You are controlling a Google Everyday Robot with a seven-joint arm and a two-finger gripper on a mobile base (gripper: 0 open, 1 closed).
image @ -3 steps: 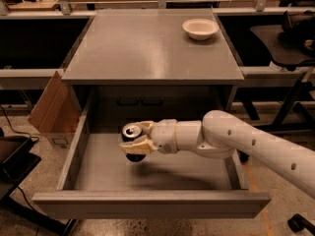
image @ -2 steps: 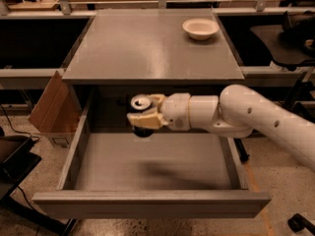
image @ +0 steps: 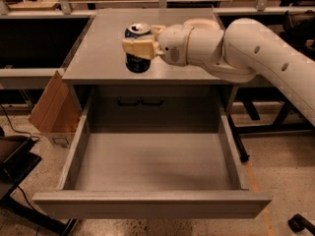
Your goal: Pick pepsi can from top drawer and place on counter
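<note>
Here fingers (image: 140, 48) clasp pepsi can (image: 138, 64) near counter (image: 96, 58) edge.

You are looking at the gripper (image: 142, 40), showing smooth cream plastic and clasping the pepsi can (image: 137, 63) at the front of the counter (image: 96, 58). The can is showing glossy dark blue sides and a shiny silver metal lid. The counter is giving off a soft sheen on smooth grey. The top drawer (image: 147, 205) is looking like matt grey metal. The box (image: 54, 107) beside it is showing plain brown cardboard.
</note>
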